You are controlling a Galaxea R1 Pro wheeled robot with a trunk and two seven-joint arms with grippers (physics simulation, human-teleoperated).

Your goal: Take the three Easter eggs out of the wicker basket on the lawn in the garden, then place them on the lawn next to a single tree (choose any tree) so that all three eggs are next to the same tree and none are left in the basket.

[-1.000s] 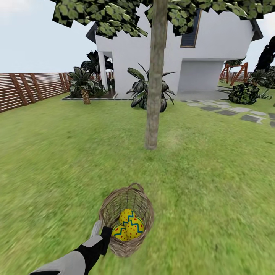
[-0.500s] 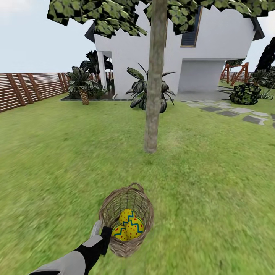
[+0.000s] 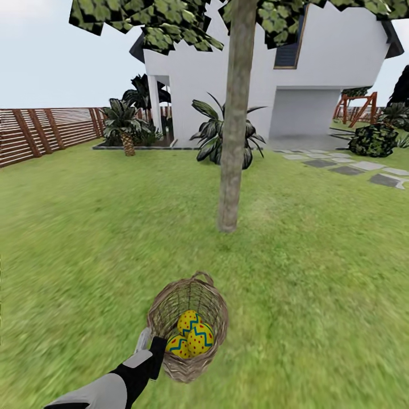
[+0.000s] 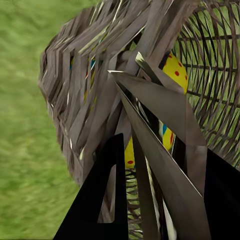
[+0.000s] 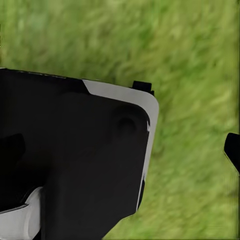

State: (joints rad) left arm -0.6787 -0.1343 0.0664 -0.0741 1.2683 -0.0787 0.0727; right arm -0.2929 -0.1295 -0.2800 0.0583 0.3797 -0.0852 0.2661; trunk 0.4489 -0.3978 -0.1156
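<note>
My left gripper (image 3: pixel 152 344) is shut on the near rim of the wicker basket (image 3: pixel 170 298) and holds it above the lawn (image 3: pixel 318 284). Three yellow Easter eggs lie inside: one at the back (image 3: pixel 188 321), one on the right (image 3: pixel 201 338), one on the left (image 3: pixel 177 345). In the left wrist view two black fingers clamp the woven wall (image 4: pixel 80 85), with an egg (image 4: pixel 176 70) behind the weave. The tree (image 3: pixel 232 170) stands straight ahead, a few basket-widths beyond the basket. The right wrist view shows grass (image 5: pixel 190 45) and a dark tip (image 5: pixel 233 150) at the picture's edge.
A white house (image 3: pixel 335 74) and leafy plants (image 3: pixel 218 136) stand behind the tree. A slatted wooden fence (image 3: pixel 40 133) runs along the left. Stepping stones (image 3: pixel 346 169) and a bush (image 3: pixel 372 140) lie at the right. A black and white robot part (image 5: pixel 75 155) sits close to the right wrist camera.
The whole head view has shifted slightly, so the tree and house sit a little further right. The basket, eggs and left gripper keep the same place in the picture.
</note>
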